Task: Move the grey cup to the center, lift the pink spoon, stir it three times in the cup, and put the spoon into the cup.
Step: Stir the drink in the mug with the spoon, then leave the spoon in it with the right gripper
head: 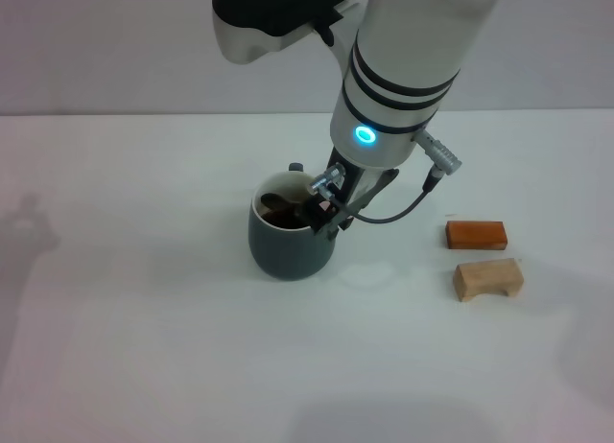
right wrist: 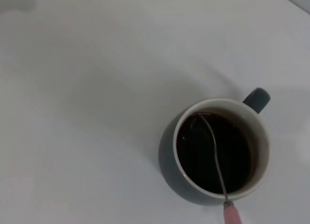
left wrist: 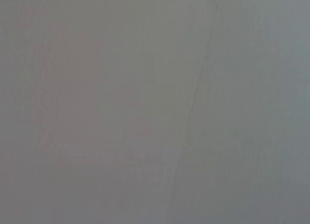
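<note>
A white tabletop (head: 144, 347) filled most of the head view, meeting a pale wall (head: 115, 50) across the upper part of the frame. At the right of the frame lay an orange block (head: 475, 234), and just below it, apart by a narrow gap, a tan wooden block (head: 488, 279) with a notch cut in its underside. A faint shadow (head: 29, 227) marked the far left edge.

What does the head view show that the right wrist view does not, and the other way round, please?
Only the head view shows the right hand over the grey cup, plus the orange block and the tan block. Only the right wrist view clearly shows the pink spoon, its bowl in the dark liquid and its handle at the rim. Both show the cup on the white table.
</note>
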You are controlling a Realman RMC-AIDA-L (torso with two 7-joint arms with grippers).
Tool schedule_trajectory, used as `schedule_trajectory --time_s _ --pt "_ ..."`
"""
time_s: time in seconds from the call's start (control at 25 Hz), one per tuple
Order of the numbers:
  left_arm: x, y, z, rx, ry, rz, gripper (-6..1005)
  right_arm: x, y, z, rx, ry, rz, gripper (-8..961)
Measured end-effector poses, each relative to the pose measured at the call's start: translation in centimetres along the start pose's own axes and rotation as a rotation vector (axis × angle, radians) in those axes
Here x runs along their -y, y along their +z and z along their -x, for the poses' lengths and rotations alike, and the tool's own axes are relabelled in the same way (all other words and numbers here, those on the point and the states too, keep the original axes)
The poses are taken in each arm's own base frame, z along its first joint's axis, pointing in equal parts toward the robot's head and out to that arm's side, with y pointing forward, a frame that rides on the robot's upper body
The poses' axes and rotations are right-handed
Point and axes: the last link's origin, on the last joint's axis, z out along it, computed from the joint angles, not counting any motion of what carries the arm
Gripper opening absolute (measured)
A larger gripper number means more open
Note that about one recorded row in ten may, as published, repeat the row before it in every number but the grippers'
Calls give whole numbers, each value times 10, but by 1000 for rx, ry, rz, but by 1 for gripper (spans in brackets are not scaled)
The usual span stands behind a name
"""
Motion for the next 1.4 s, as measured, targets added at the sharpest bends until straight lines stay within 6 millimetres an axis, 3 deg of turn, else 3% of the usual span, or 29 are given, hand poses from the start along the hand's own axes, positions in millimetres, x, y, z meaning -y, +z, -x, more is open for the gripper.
schedule_trajectory --time_s 0.72,0.96,1.24,1.4 --pt "0 -1 0 -2 -10 1 11 1 3 2 2 16 3 119" --pt "-1 -2 1 4 -10 9 11 7 9 -6 -36 34 -4 118" --pt "-3 -1 1 3 -12 14 12 -4 6 -6 -37 12 24 119" --pt "-4 -2 2 5 -13 20 12 7 7 -2 -21 23 -23 118"
